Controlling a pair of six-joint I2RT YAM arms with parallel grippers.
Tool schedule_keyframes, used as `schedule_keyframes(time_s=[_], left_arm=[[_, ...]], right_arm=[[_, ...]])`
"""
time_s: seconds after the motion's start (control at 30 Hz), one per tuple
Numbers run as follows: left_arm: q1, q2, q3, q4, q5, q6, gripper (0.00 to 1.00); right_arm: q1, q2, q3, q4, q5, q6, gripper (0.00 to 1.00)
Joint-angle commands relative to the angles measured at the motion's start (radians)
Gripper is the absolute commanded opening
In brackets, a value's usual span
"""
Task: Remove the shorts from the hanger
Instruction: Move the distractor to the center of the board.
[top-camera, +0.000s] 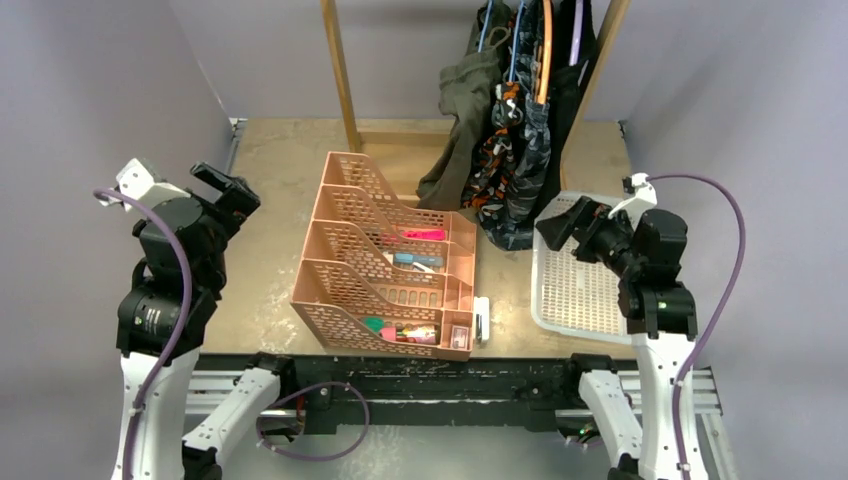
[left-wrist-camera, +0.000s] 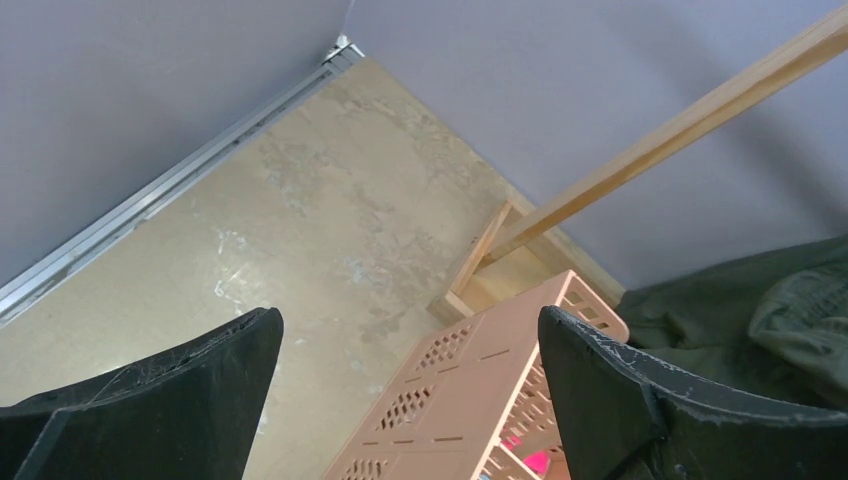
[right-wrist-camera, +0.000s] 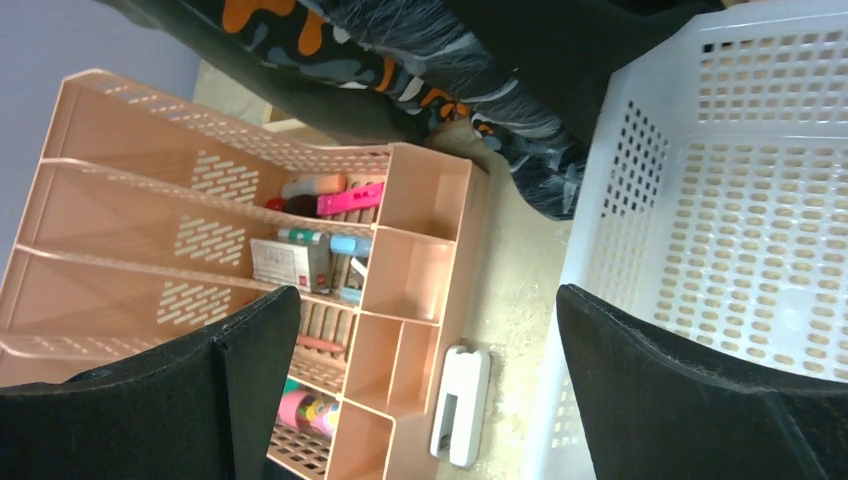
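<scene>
Several pairs of shorts hang from coloured hangers (top-camera: 545, 50) on a wooden rack at the back. From left to right they are olive green (top-camera: 462, 120), orange camouflage (top-camera: 497, 160), grey-blue camouflage (top-camera: 532, 165) and black (top-camera: 572, 90). My left gripper (top-camera: 225, 185) is raised over the table's left side, open and empty, far from the clothes. In its wrist view (left-wrist-camera: 410, 315) the olive shorts (left-wrist-camera: 760, 310) lie to the right. My right gripper (top-camera: 565, 222) hangs open just right of the camouflage hems. Its wrist view (right-wrist-camera: 428, 295) shows the grey-blue shorts (right-wrist-camera: 520, 130) ahead.
A pink desk organizer (top-camera: 385, 255) with pens and small items stands mid-table. Beside it lies a small white device (top-camera: 482, 320). A white perforated basket (top-camera: 580, 290) sits under my right arm. The rack's wooden posts (top-camera: 342, 75) rise at the back.
</scene>
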Motion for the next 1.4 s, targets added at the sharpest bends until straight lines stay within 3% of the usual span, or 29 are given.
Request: schedule_keyframes(time_s=[0.0,0.1,0.2,0.33,0.43,0.53,0.57,0.63,0.7,0.77,0.93,1.07,1.17,1.37], left_arm=[[0.007,0.038,0.009,-0.046,-0.082,0.014,1.00],[0.008,0.049,0.009,-0.090,-0.087,0.048,1.00],[0.008,0.011,-0.021,-0.083,0.152,0.182,1.00],[0.008,-0.012,-0.001,-0.103,0.259,0.151,1.00],[0.008,0.017,0.024,-0.149,0.324,0.146,1.00],[0.008,0.047,0.034,-0.188,0.378,0.157,1.00],[0.008,0.052,0.036,-0.192,0.390,0.160,1.00],[0.008,0.057,0.046,-0.196,0.395,0.158,1.00],[0.008,0.063,0.067,-0.201,0.389,0.154,1.00],[0.008,0.075,0.103,-0.222,0.358,0.141,1.00],[0.008,0.078,0.145,-0.265,0.369,0.154,1.00],[0.008,0.065,0.138,-0.260,0.377,0.167,1.00],[0.008,0.064,0.152,-0.254,0.378,0.177,1.00],[0.008,0.064,0.170,-0.240,0.381,0.156,1.00]], right_arm=[[-0.001,-0.018,-0.076,0.110,-0.176,0.015,0.99],[-0.001,-0.048,-0.142,0.163,-0.291,0.013,0.94],[0.001,-0.092,-0.190,0.187,-0.334,0.002,0.92],[0.025,-0.004,-0.152,0.075,-0.381,-0.074,0.91],[0.082,0.013,-0.123,0.064,-0.318,-0.091,0.91],[0.213,0.052,-0.139,0.181,-0.320,0.027,0.90],[0.302,0.083,-0.137,0.236,-0.278,0.071,0.89],[0.527,0.169,-0.084,0.268,-0.041,0.123,0.92],[0.653,0.244,-0.022,0.229,0.176,0.167,0.97],[0.691,0.280,0.021,0.221,0.290,0.219,0.98],[0.709,0.294,-0.061,0.328,0.254,0.251,0.97],[0.767,0.380,-0.067,0.241,0.377,0.290,0.99],[0.789,0.449,-0.075,0.235,0.384,0.282,0.99],[0.857,0.527,-0.077,0.273,0.550,0.338,1.00]])
